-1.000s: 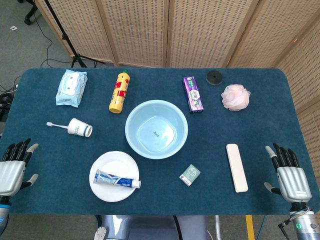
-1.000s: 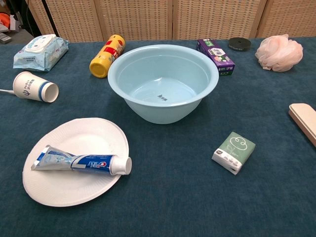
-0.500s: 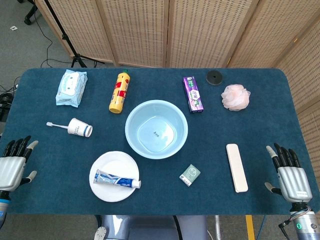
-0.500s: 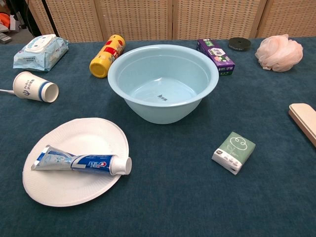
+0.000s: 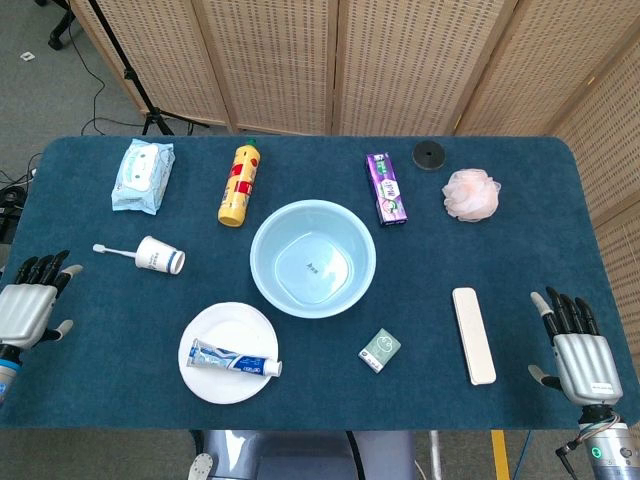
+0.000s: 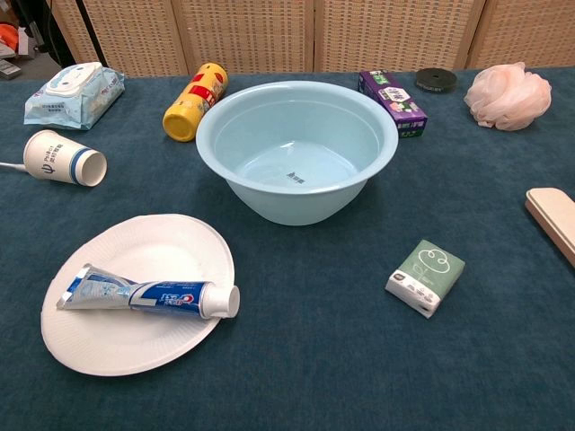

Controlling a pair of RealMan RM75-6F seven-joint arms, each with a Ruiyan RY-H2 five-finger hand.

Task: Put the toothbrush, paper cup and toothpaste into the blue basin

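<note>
The left hand (image 5: 27, 308) hovers at the table's (image 5: 120, 350) left edge, fingers extended and apart, holding nothing; the chest view does not show it. Near the far left corner lies a pack of wipes (image 5: 142, 175). Closer in along the left side, the cup (image 5: 160, 256) lies on its side with the toothbrush (image 5: 112, 250) poking out of its open end toward the left edge. Toward the near edge, left of centre, a white plate (image 5: 213, 380) carries the toothpaste (image 5: 236, 358), lying flat with its cap pointing right. A yellow bottle (image 5: 239, 184) lies on its side near the far edge, just left of the basin (image 5: 272, 282). The basin stands upright at the middle of the table, with only a small mark on its bottom. Right of it near the far edge lies a purple box (image 5: 386, 188), with a black disc (image 5: 430, 155) just beyond at the far edge and a pink sponge (image 5: 471, 194) to the right of both. Near the near edge, right of the basin, sits a small green pack (image 5: 380, 350), and further right a long white case (image 5: 473, 334) lies flat. The right hand (image 5: 577, 350) hovers at the near right corner, fingers straight and spread, empty; it too is outside the chest view.
</note>
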